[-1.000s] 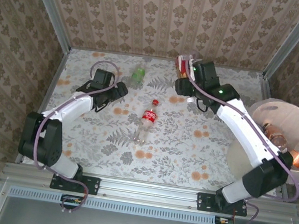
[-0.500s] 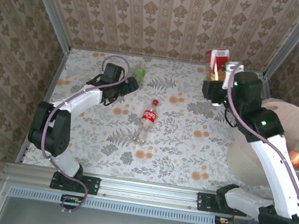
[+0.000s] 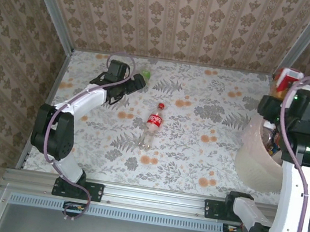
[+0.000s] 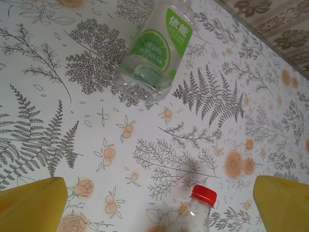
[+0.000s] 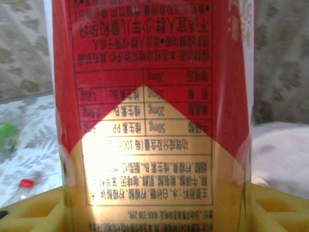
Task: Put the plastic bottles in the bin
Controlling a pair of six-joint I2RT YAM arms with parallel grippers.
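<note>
Fingers of the right gripper are clamping a red-and-gold-labelled clear plastic bottle above the pale round bin's far rim. Centring before releasing seems wise; the left gripper is gaping wide, empty.

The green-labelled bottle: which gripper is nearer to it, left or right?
Left. The left gripper sits open just beside the green-labelled bottle; the right gripper is far across the table by the bin, holding a red-labelled bottle.
</note>
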